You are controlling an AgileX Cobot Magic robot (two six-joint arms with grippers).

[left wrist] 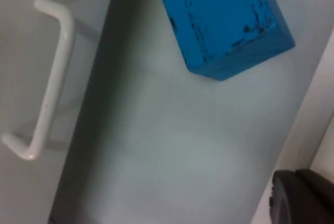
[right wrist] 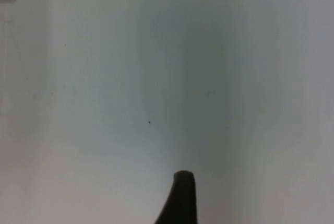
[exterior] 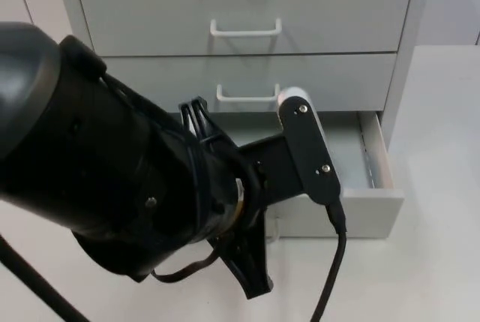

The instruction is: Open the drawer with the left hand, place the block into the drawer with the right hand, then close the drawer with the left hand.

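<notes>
- Drawer (exterior: 375, 187): lowest of the cabinet, pulled out; front panel towards the counter (exterior: 442, 112).
- Block (left wrist: 224, 20): blue, lying on the drawer floor, nearer the front, clear of the front panel.
- Left gripper (left wrist: 300, 198): above the open drawer at its front panel; finger spread cannot be told.
- Right gripper (right wrist: 180, 198): waiting over bare white surface; spread cannot be told.
- Step, as judged: placing done, closing in hand. Next move calls for pushing the front panel squarely inward.

We seem to be in an office or lab: a grey drawer cabinet (exterior: 247, 29) with white handles (exterior: 246, 31) at twelve o'clock on a white table top (exterior: 442, 262).
</notes>
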